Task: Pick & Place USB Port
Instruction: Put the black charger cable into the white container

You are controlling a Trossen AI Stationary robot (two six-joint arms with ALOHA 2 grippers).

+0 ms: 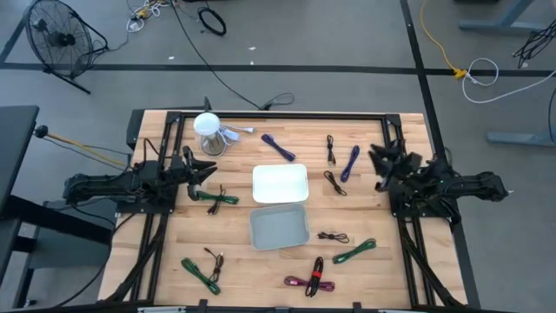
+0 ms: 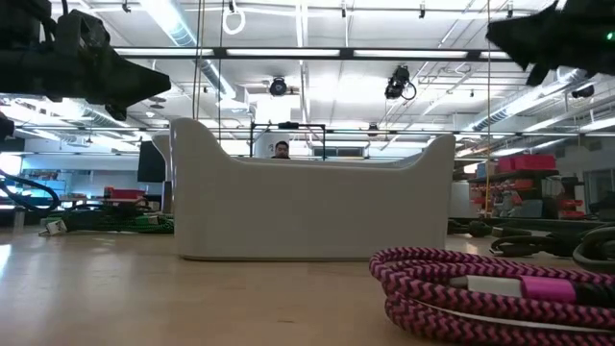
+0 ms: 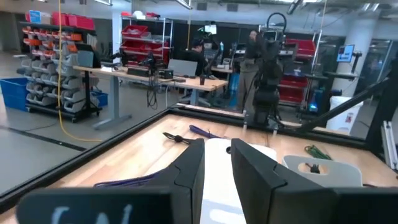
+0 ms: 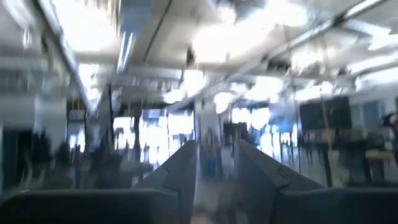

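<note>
Across the middle of the wooden desk point(image 1: 174, 248) sit the biggest items: a white tray point(image 1: 280, 183) and, just nearer the front edge, a grey tray point(image 1: 279, 227). Both dark arms are above the side edges. By the left edge, the left gripper point(image 1: 208, 171) hovers with its fingers point(image 3: 189, 165) a narrow gap apart, holding nothing, a green cable point(image 1: 215, 198) just beside it. By the right edge, the right gripper point(image 1: 379, 164) hangs raised, its fingers likewise narrowly parted and empty. Smaller cables are scattered: blue ones point(image 1: 278, 147) toward the back edge, green ones point(image 1: 354, 251) and a magenta cable point(image 1: 306, 281) near the front edge. I cannot tell which one counts as the USB port.
</note>
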